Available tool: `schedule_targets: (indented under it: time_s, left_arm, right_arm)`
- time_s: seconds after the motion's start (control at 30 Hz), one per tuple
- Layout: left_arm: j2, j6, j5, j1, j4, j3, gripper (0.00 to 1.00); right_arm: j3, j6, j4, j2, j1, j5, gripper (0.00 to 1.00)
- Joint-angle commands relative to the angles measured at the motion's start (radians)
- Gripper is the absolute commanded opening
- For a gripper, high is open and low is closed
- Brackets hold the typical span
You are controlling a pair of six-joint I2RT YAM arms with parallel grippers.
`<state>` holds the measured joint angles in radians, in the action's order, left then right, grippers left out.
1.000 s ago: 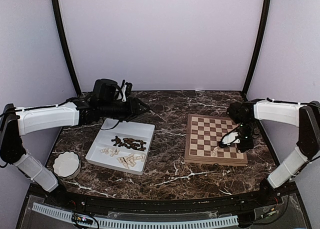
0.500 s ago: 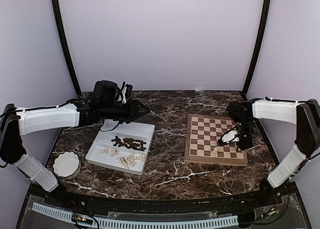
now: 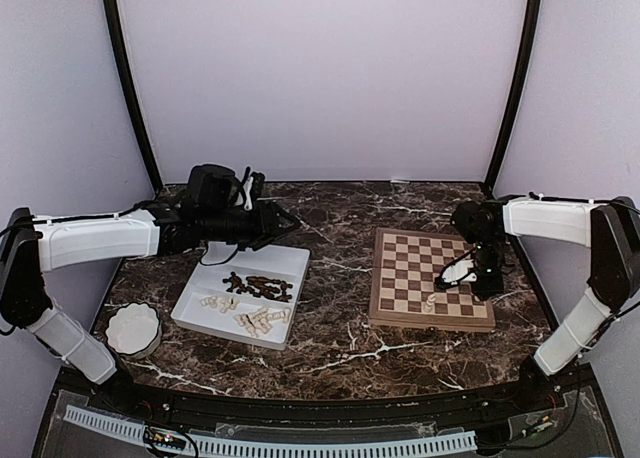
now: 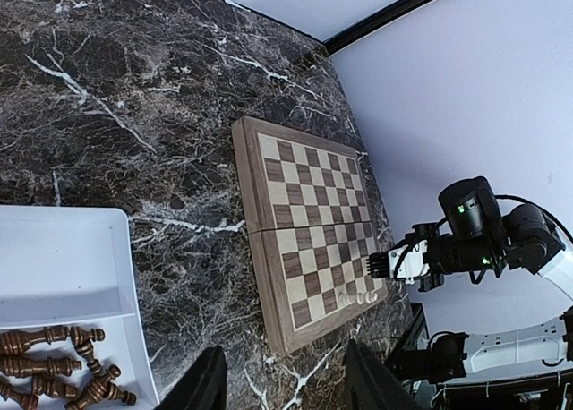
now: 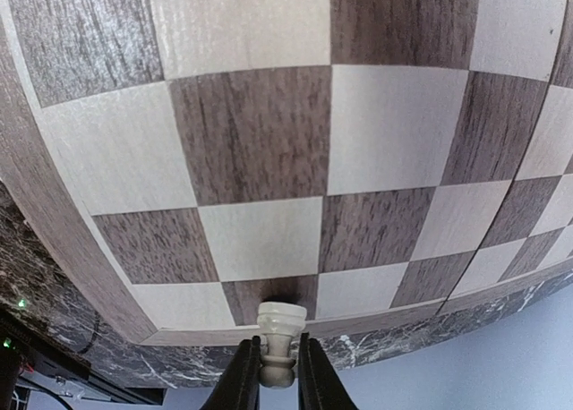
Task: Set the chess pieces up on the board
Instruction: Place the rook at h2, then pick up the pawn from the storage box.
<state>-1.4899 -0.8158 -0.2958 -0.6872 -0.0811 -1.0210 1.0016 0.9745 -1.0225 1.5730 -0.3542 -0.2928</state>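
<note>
Right pincer [image 3: 452, 277] is now sitting slightly farther back over the board [image 3: 405, 268] than a second ago. Left arm is holding about the same place as before.

- Bowl [image 3: 133, 328] is sitting at the left near corner of the table [image 3: 340, 228].
- Tray [image 3: 225, 263] is lying just right of the bowl. Dark pieces [image 3: 258, 285] are lying heaped across its middle, and pale pieces [image 3: 250, 318] are lying along its near side.
- Left pincer [image 4: 285, 385] is hovering above the table just beyond the tray's far side, fingers spread, nothing between them.
- Board is lying flat on the right half of the table, well apart from the tray. A few pale men [image 4: 358, 297] are standing close together on its near row.
- Right pincer is opening around a pale piece [image 5: 281, 319], letting it go. The piece is showing against a dark square in the board's edge row; contact with the square I cannot tell.
</note>
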Motion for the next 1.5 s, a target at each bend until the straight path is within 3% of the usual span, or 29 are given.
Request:
schedule_targets:
  time_s: [0.0, 0.57, 0.63, 0.73, 0.8, 0.97, 1.1, 1.3, 1.47]
  left_arm:
    - [0.036, -0.004, -0.009, 0.005, -0.023, 0.016, 0.47]
    - [0.034, -0.004, -0.009, 0.005, -0.026, 0.02, 0.48]
    - [0.037, 0.024, 0.018, 0.004, 0.02, 0.0, 0.48]
    - [0.054, 0.104, 0.132, 0.004, 0.226, -0.049, 0.48]
    - [0.075, 0.14, 0.224, 0.005, 0.359, -0.072, 0.48]
    - [0.095, 0.162, 0.392, 0.006, 0.607, -0.051, 0.49]
    - [0.088, 0.152, 0.46, 0.008, 0.741, -0.006, 0.49]
    - [0.076, 0.201, 0.48, 0.084, 0.8, 0.022, 0.43]
    - [0.079, 0.238, 0.453, 0.187, 0.795, 0.047, 0.43]
  right_arm:
    - [0.008, -0.01, -0.019, -0.002, 0.004, 0.02, 0.2]
    - [0.002, -0.019, -0.029, -0.011, 0.004, 0.034, 0.21]
    - [0.011, -0.02, -0.039, -0.017, 0.005, 0.032, 0.23]
    - [0.07, -0.011, -0.073, -0.046, 0.022, 0.049, 0.29]
    - [0.139, -0.004, -0.115, -0.068, 0.042, 0.097, 0.33]
    - [0.32, -0.05, -0.2, -0.079, 0.102, 0.387, 0.37]
    - [0.312, -0.141, -0.134, -0.092, 0.129, 0.578, 0.37]
    - [0.214, -0.281, 0.04, -0.14, 0.135, 0.789, 0.34]
    - [0.162, -0.326, 0.088, -0.162, 0.134, 0.864, 0.32]
